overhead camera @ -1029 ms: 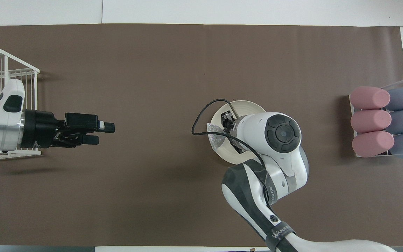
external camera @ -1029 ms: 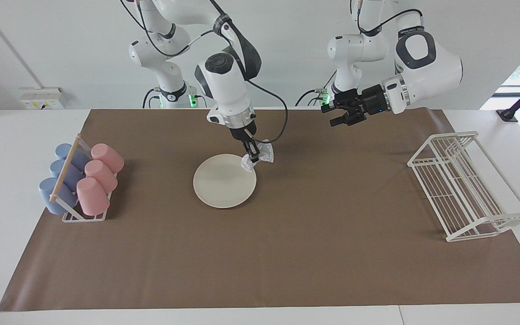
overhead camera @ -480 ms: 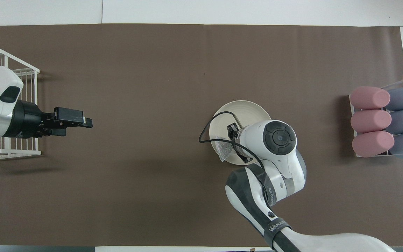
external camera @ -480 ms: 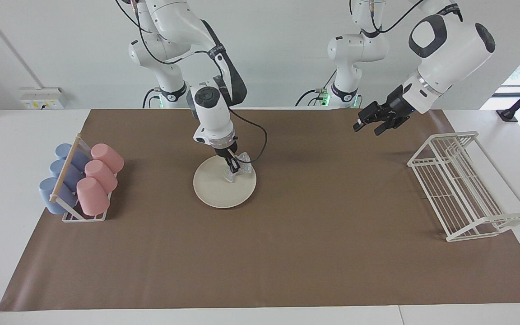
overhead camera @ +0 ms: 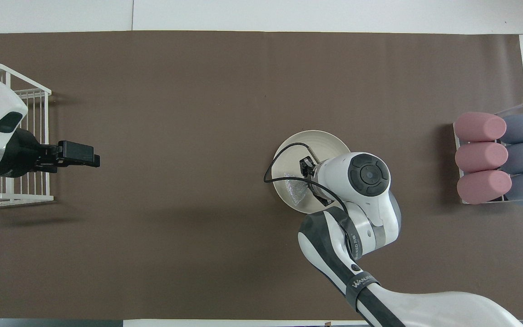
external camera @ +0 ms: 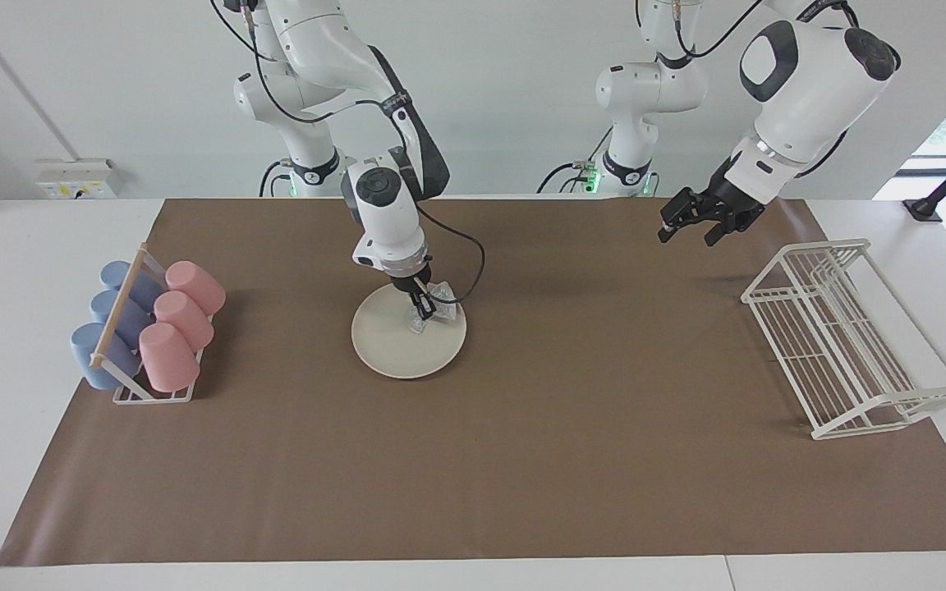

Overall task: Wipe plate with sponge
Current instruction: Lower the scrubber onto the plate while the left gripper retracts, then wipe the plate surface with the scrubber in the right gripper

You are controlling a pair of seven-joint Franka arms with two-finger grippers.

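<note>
The right pincer is down on the plate, its fingers clamped on the silvery sponge, which bunches up around the fingertips and rests on the part of the plate nearest the robots. In the overhead view the sponge shows as a glittery grey wedge on the plate, toward the left arm's end of it, with the right pincer partly hidden under its own white wrist. A black cable loops from that wrist out over the plate's rim. On the dark band around the right arm's forearm, white letters read "WANUE", the rest of the word turning out of sight.

The plate lies on the brown mat that covers the table, about midway along it.

The left arm waits, its pincer raised in the air over the mat near the white wire rack; its fingers are wide open. From above, the left pincer points along the mat, just beside the wire rack.

At the right arm's end of the table, a small stand holds three pink cups and three blue cups, all lying on their sides.
</note>
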